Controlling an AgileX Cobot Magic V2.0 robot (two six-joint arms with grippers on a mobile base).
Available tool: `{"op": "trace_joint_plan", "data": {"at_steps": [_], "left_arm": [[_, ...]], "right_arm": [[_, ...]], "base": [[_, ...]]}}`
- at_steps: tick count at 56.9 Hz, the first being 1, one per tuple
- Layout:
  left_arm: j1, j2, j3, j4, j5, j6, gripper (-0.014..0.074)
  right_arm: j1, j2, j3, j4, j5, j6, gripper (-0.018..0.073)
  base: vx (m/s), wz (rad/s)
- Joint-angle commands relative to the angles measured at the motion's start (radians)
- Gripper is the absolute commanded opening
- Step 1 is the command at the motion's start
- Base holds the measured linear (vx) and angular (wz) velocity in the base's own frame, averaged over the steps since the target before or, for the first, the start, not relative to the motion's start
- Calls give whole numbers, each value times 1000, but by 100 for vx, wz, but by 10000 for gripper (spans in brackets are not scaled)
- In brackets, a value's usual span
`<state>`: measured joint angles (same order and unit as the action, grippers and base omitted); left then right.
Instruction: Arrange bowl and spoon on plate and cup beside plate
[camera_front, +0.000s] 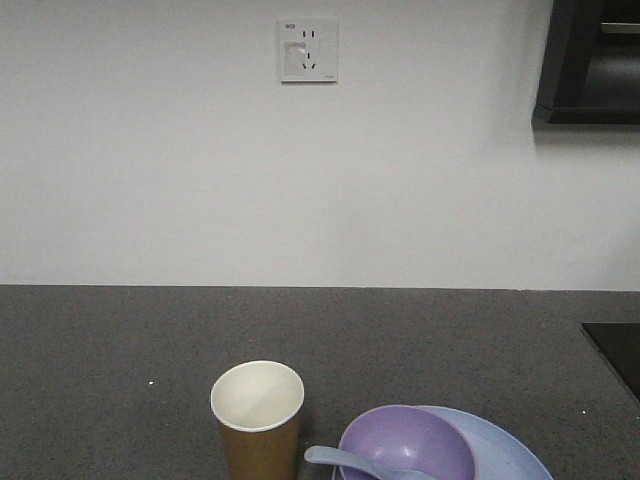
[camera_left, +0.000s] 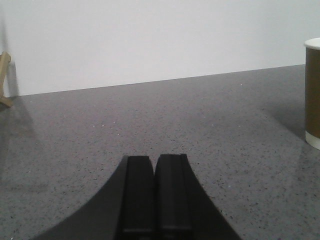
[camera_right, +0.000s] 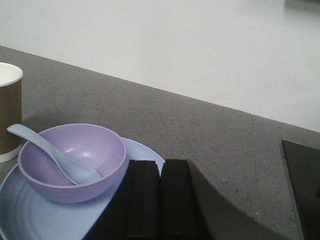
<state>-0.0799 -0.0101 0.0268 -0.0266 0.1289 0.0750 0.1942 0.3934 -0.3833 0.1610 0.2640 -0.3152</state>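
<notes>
The lavender bowl (camera_front: 406, 442) (camera_right: 72, 161) sits on the pale blue plate (camera_front: 510, 450) (camera_right: 30, 212) at the counter's front. Inside the bowl lies the pale blue spoon (camera_front: 345, 462) (camera_right: 52, 152), its handle resting over the left rim. The brown paper cup (camera_front: 258, 420) (camera_right: 9, 115) (camera_left: 313, 90) stands upright just left of the plate. My right gripper (camera_right: 160, 162) is shut and empty, low beside the plate's right edge. Well to the left of the cup, my left gripper (camera_left: 154, 158) is shut on nothing above bare counter. Neither gripper shows in the front view.
The dark speckled counter (camera_front: 120, 350) runs back to a white wall with a socket (camera_front: 308, 50). A black hob edge (camera_front: 615, 350) (camera_right: 302, 185) lies at the right. A dark cabinet (camera_front: 590, 60) hangs upper right. A wooden piece (camera_left: 4, 80) stands at the far left.
</notes>
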Motion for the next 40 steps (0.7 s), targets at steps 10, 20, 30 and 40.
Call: {"op": "trace_joint_plan", "data": {"at_steps": [10, 20, 30, 40], "left_arm": [[-6, -6, -26, 0, -82, -6, -3], [-6, -6, -26, 0, -82, -6, -3], [-6, -6, -26, 0, -82, -6, -3], [-6, -6, -26, 0, -82, -6, -3]], "right_arm": [[-2, 4, -27, 3, -84, -10, -6], [-2, 4, -27, 3, -84, -10, -6], [-2, 4, -21, 3, -86, 1, -6], [-26, -64, 93, -104, -149, 237, -6]], "base": [[0, 0], [0, 0], [0, 0], [0, 0]]}}
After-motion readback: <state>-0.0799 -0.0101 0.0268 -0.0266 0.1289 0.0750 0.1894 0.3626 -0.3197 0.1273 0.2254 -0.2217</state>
